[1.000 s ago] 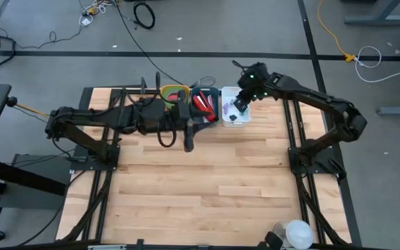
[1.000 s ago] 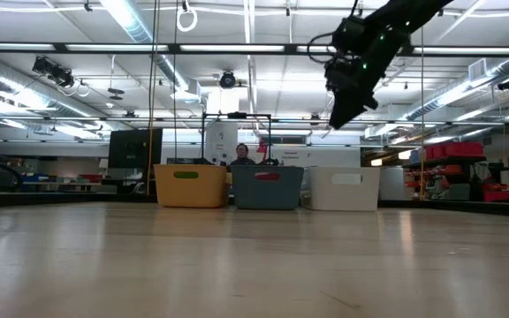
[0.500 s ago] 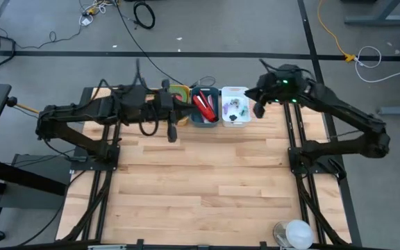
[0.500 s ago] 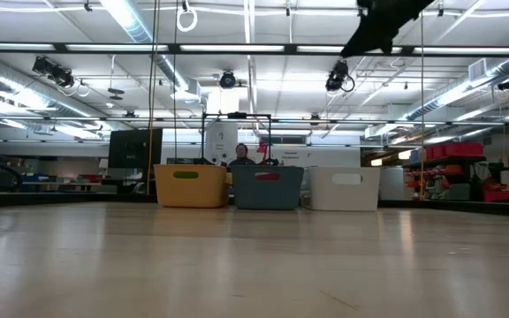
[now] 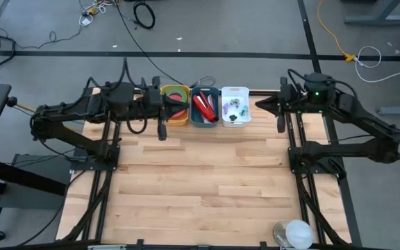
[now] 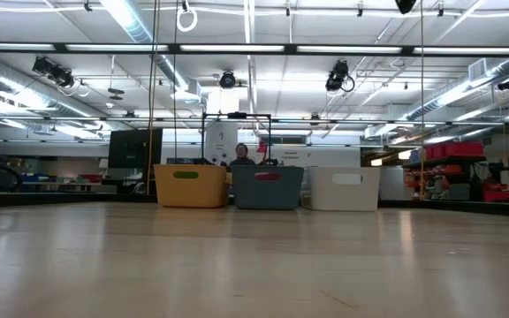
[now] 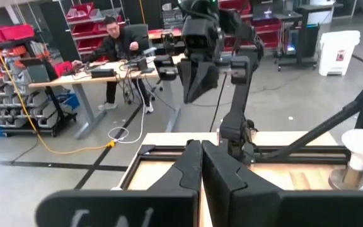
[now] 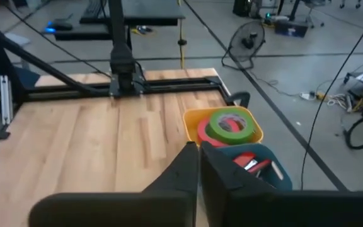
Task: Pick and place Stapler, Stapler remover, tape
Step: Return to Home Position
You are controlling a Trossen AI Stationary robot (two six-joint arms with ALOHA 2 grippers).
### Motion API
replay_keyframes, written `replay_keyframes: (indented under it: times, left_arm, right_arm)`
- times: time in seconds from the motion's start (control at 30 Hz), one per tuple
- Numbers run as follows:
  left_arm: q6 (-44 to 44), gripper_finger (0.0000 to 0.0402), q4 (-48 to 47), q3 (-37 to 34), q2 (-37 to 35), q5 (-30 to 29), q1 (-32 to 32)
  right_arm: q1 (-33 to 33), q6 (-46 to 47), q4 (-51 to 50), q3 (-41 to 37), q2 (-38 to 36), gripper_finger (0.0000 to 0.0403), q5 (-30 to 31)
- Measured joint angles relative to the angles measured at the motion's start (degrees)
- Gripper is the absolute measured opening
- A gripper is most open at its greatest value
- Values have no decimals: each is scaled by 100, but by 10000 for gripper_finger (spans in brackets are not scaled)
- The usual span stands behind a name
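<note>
Three bins stand in a row at the far edge of the table (image 5: 200, 180), and the dark blue bin (image 6: 268, 190) in the middle makes the handiest marker. The yellow bin (image 6: 190, 190) stands right against it on the left arm's side, and the white bin (image 6: 343, 190) on the right arm's side. The tape (image 8: 232, 124) lies in the yellow bin, a green roll resting on a pinkish-red one; I can't make out a third. A red stapler (image 5: 201, 104) sits in the dark blue bin, and small staple removers (image 5: 235, 107) lie in the white one. The left gripper (image 5: 162, 132) hangs over the yellow bin, its fingers (image 7: 191, 167) pressed together on nothing. The right gripper (image 5: 281, 125) hangs well clear of the white bin's outer side, its fingers (image 8: 184, 167) likewise pressed together and empty. A person (image 7: 115, 44) sits at a desk beyond the table.
</note>
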Motion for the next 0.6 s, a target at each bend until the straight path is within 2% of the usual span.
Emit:
replay_keyframes:
  times: [0.17,0.6]
  left_arm:
    - [-2,13,-19,-2,17,-7,0]
    - [-20,14,-13,-2,24,-15,0]
  right_arm:
    - [120,225,156,0,-48,3,52]
    - [388,210,356,0,-45,1,53]
